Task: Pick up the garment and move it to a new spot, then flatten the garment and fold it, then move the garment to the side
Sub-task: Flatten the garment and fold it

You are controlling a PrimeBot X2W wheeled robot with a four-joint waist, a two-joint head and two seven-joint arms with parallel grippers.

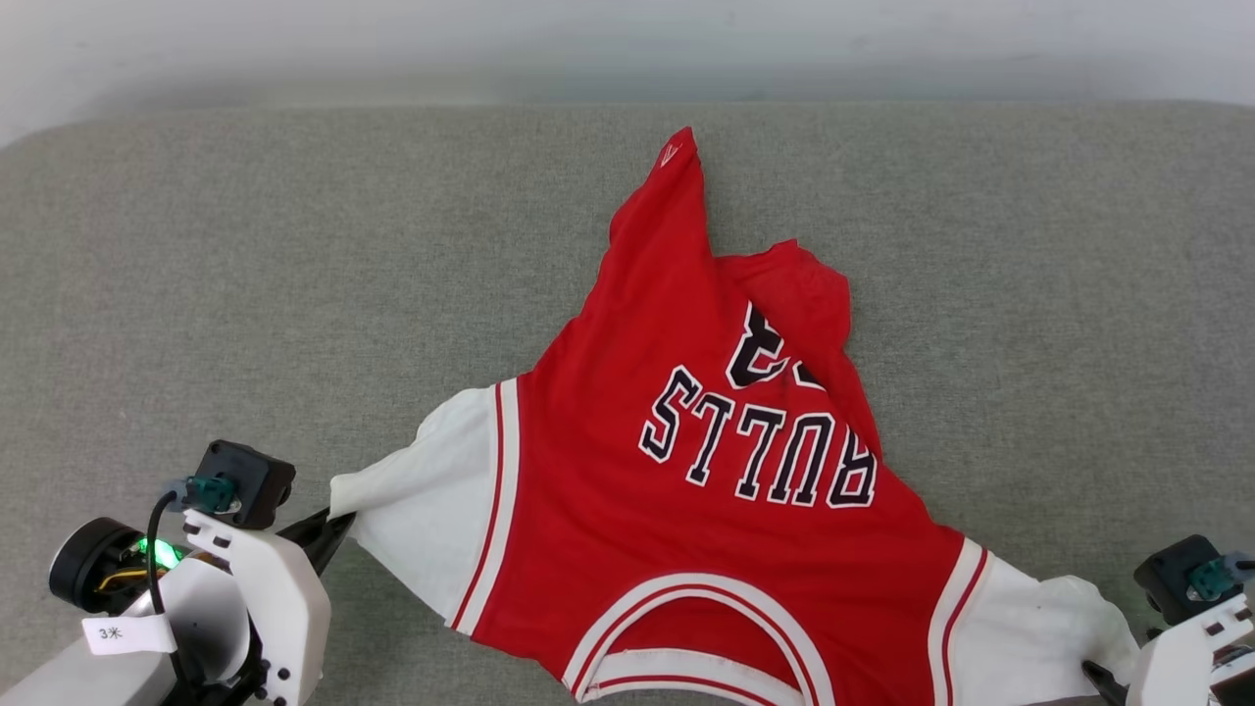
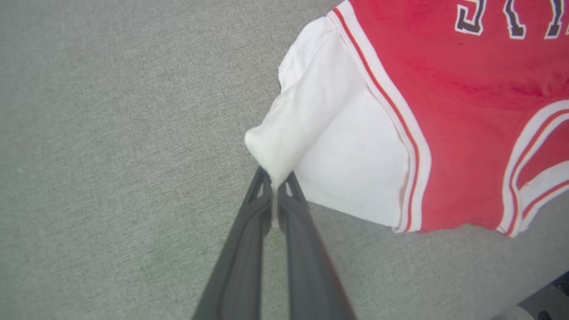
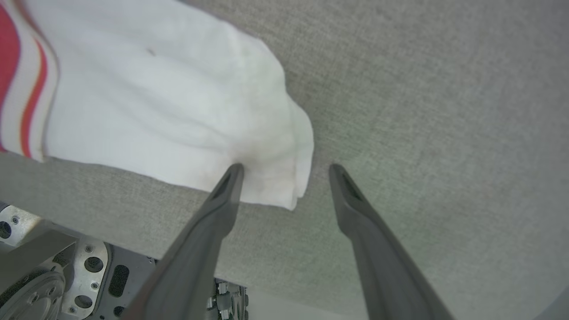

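Grey woven cloth covers the surface [image 1: 196, 294] from edge to edge, and the red shirt [image 1: 686, 529] lies on it, a little right of centre in the head view. It is chest-up, with the collar [image 1: 696, 637] nearest the robot and the dark lettering [image 1: 760, 451] reading upside down. At the far end, 1 corner [image 1: 681, 162] rises to a point toward the back. Beside it a red flap [image 1: 799, 294] lies folded over part of the number. Now the sleeves, both white. The left sleeve [image 1: 426, 490] is pulled out taut to a tip, and the left claw [image 2: 275, 178] is clenched on that tip, with cloth pinched between its 2 dark fingers. Over on the other side, the right sleeve [image 1: 1039, 628] lies slack and rumpled. The right claw [image 3: 286, 168] is spread wide and grips nothing. 1 finger [image 3: 231, 178] rests at the sleeve's edge, and the other [image 3: 340, 178] stands over bare grey cloth.
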